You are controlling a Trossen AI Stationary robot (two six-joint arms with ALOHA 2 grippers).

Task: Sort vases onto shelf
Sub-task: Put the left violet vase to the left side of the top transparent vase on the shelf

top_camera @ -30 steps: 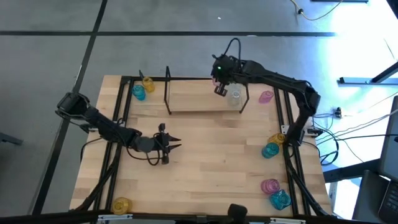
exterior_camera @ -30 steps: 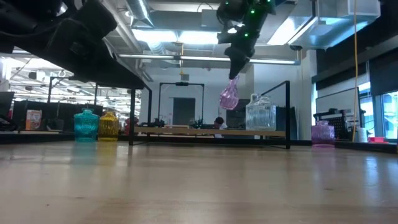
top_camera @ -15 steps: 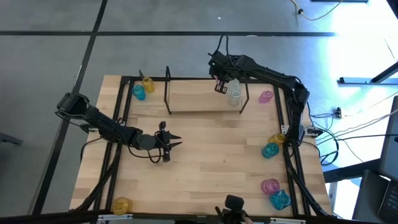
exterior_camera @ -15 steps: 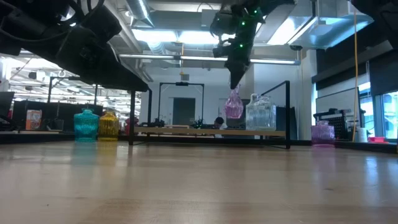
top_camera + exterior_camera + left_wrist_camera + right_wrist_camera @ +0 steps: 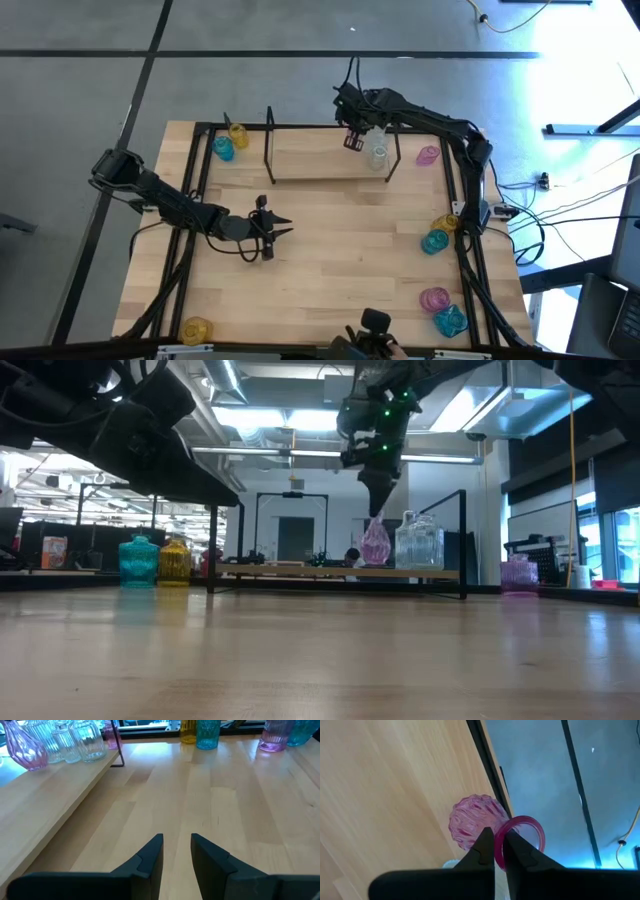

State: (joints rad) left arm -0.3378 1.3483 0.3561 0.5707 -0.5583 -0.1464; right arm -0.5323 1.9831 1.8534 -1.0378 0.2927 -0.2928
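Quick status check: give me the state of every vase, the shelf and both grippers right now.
Right gripper: shut on held pink vase by its rim, at the shelf.
Clear vase: upright on shelf.
Left gripper: slightly apart, holding nothing, over mid-table.
Teal and yellow pair: off the shelf, far left corner.
Other vases: on the table's right side.
Yellow vase: near left corner.

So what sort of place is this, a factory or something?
More likely a robotics lab or workshop: two arms at a wooden table sorting glass vases onto a shelf, an open ceiling with strip lights, and cables on the floor.
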